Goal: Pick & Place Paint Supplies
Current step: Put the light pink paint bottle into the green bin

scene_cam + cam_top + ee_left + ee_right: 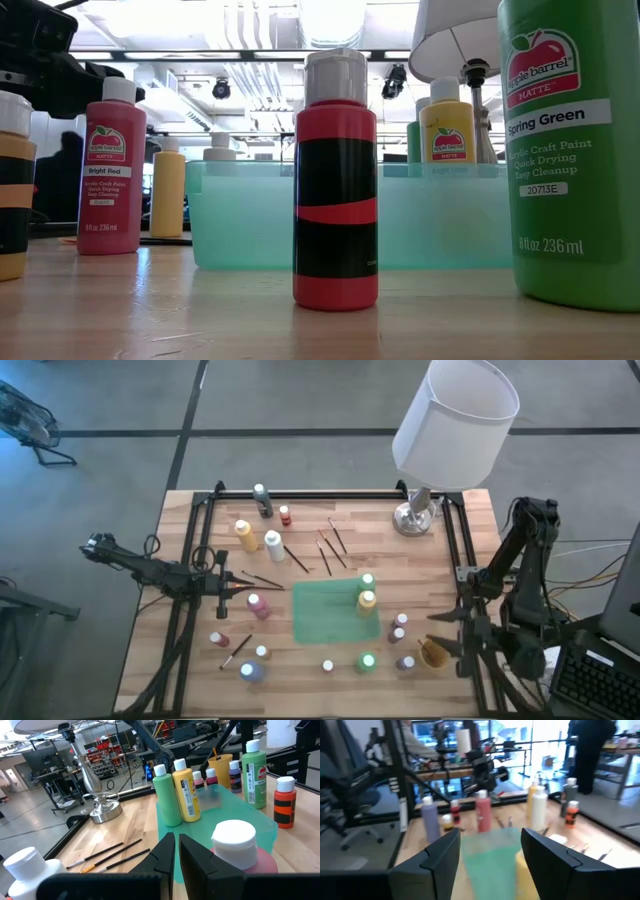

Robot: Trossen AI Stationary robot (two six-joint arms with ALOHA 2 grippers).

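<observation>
Jaws: right gripper [490,851] released, raised over the bench's [320,682] right edge; left gripper [176,851] clenched, empty, beside the red bottle [258,605]. Green [367,584] and yellow [367,601] bottles stand on mat [325,615]; brushes [330,548] lie behind it.

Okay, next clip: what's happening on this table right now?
Paint bottles and brushes lie scattered around a green mat; a green bottle and a yellow bottle stand on it. The left pincer is shut and empty beside a pink bottle. The right pincer is open, holding nothing, at the table's right edge.
</observation>
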